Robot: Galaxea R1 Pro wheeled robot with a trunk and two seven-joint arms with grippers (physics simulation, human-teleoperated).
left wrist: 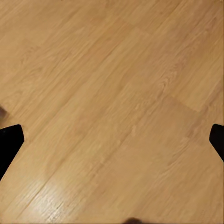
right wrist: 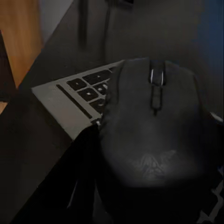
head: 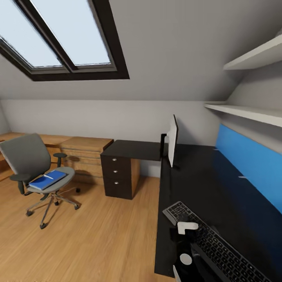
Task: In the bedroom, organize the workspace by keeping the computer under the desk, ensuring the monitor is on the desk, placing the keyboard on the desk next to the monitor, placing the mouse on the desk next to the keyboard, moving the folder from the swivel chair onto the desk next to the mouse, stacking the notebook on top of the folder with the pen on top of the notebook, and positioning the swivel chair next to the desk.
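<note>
Right gripper holds the mouse over the keyboard end

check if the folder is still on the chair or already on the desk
On the chair: the blue folder lies flat on the swivel chair seat, apart from the desk.

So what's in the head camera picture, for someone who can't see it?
A black desk holds a side-on monitor and a keyboard, with the robot's right arm over the keyboard. Across the wood floor, a grey chair carries a blue folder.
</note>
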